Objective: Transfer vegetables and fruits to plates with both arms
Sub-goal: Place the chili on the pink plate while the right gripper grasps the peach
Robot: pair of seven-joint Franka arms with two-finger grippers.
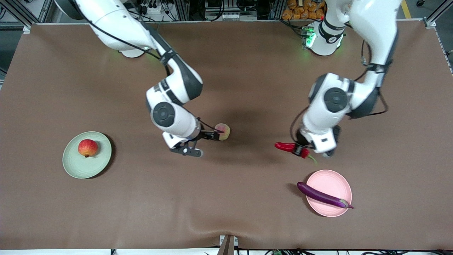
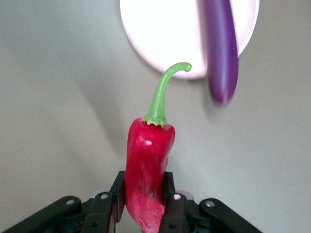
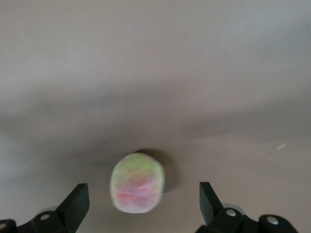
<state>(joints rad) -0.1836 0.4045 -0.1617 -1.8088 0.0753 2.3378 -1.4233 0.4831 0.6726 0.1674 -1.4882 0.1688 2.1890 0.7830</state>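
The red fruit (image 1: 87,147) already lay on the green plate (image 1: 87,154). The right gripper (image 1: 205,143) spread open above the peach (image 1: 222,131) on the worktop (image 1: 226,198). The left gripper (image 1: 300,150) clamped the chili (image 1: 287,146), not yet plated, near the pink plate (image 1: 329,197) bearing the eggplant (image 1: 322,195).

Your left gripper (image 1: 300,150), clamped on the chili (image 1: 288,147), hangs over bare table near the pink plate (image 1: 334,184). The eggplant (image 1: 322,195) lies across that plate's nearer part, overhanging both rims; the part toward the bases is bare. Your right gripper (image 1: 208,140) stands spread wide by the peach (image 1: 223,131), bare table around it. On the green plate (image 1: 76,163), the red fruit (image 1: 87,147) leaves the nearer part free.
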